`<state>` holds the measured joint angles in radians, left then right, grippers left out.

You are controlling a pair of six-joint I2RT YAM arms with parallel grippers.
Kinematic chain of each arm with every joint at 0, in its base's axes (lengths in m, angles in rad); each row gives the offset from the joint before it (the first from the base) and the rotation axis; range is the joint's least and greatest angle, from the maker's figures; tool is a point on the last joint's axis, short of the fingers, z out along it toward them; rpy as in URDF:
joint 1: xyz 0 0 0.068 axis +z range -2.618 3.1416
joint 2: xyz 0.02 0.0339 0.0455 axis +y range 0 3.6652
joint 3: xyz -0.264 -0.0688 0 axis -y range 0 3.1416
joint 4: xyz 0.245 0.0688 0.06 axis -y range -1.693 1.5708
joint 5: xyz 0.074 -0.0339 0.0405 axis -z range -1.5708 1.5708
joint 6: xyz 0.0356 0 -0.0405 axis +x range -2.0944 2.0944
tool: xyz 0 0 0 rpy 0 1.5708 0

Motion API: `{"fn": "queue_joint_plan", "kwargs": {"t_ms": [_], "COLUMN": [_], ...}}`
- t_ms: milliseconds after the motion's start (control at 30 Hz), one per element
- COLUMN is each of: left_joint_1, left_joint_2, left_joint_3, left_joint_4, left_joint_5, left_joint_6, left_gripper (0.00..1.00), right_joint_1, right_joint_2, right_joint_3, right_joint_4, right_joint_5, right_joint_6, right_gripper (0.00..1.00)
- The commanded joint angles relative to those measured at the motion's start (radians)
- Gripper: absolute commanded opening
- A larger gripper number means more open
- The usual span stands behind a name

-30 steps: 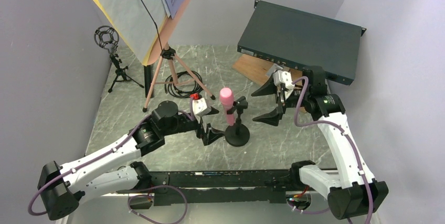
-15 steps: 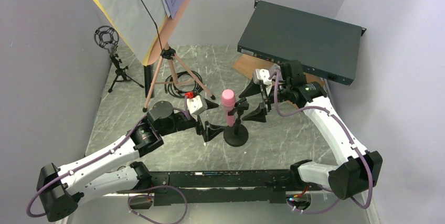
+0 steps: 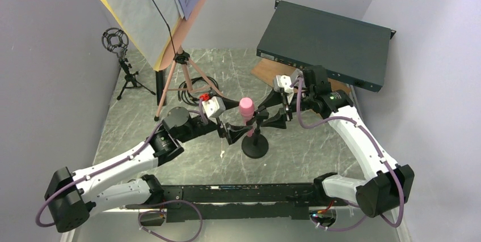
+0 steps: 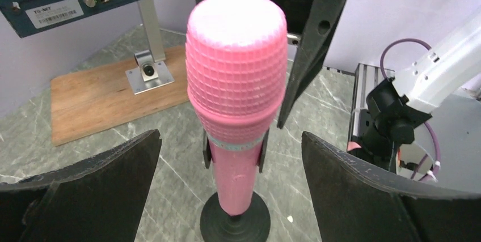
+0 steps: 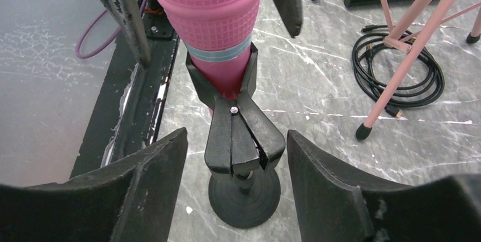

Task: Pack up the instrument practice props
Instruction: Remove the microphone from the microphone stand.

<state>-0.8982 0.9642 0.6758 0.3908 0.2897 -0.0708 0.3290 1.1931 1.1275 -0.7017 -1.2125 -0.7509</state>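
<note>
1. Pink microphone [image 3: 245,107] stands upright in a black clip holder [image 3: 255,140] with a round base, at centre frame of the top view, on the marbled table [image 3: 317,140].
2. Left gripper [image 3: 233,118]: jaws spread wide, 1 finger on each side of the microphone, no contact.
3. Right gripper [image 3: 266,113]: jaws apart, 1 finger on each side of the clip, a gap visible on both sides; nothing gripped.
4. Pink music desk [image 3: 184,77] on tripod legs stands at upper left, carrying white and yellow pages [image 3: 133,9]; a coiled black cable [image 3: 198,90] lies at its feet.
5. Teal rack box [image 3: 323,43] sits at upper right, with a wooden board [image 3: 272,72] beneath its near edge.
</note>
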Motion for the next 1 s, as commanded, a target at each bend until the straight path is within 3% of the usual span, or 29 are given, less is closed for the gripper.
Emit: {"fn": "queue_joint_plan", "kwargs": {"t_ms": [0, 133, 300, 367, 433, 467, 500, 533, 767, 967], "left_joint_1": [-0.004, -0.005, -0.005, -0.004, -0.006, -0.005, -0.006, -0.005, -0.005, -0.005], "left_joint_2": [0.035, 0.079, 0.108, 0.114, 0.113, 0.112, 0.105, 0.097, -0.051, -0.154], "left_joint_3": [0.052, 0.069, 0.081, 0.078, 0.075, 0.076, 0.077, 0.077, 0.079, 0.116], "left_joint_4": [0.148, 0.202, 0.22, 0.233, 0.241, 0.237, 0.232, 0.225, 0.077, -0.17], "left_joint_5": [-0.052, -0.038, -0.032, -0.033, -0.036, -0.044, -0.048, -0.051, -0.118, -0.14], "left_joint_6": [-0.029, -0.056, -0.069, -0.075, -0.081, -0.086, -0.084, -0.075, 0.016, 0.075], "left_gripper": [0.99, 0.99, 0.84, 0.7, 0.3, 0.15, 0.07, 0.01, 0.0, 0.0], "right_joint_1": [0.004, 0.004, 0.004, 0.004, 0.004, 0.004, 0.004, 0.003, -0.015, -0.024], "right_joint_2": [-0.031, -0.034, -0.038, -0.039, -0.041, -0.041, -0.044, -0.045, -0.067, -0.065], "right_joint_3": [-0.014, -0.022, -0.027, -0.028, -0.028, -0.028, -0.028, -0.026, -0.053, -0.066], "right_joint_4": [0.053, 0.063, 0.071, 0.072, 0.071, 0.071, 0.069, 0.067, 0.108, 0.117], "right_joint_5": [-0.019, -0.013, -0.014, -0.014, -0.015, -0.015, -0.015, -0.014, -0.005, -0.019], "right_joint_6": [0.008, 0.015, 0.021, 0.022, 0.022, 0.021, 0.022, 0.025, 0.072, 0.082], "right_gripper": [0.65, 0.58, 0.43, 0.34, 0.19, 0.09, 0.0, 0.0, 0.0, 0.0]}}
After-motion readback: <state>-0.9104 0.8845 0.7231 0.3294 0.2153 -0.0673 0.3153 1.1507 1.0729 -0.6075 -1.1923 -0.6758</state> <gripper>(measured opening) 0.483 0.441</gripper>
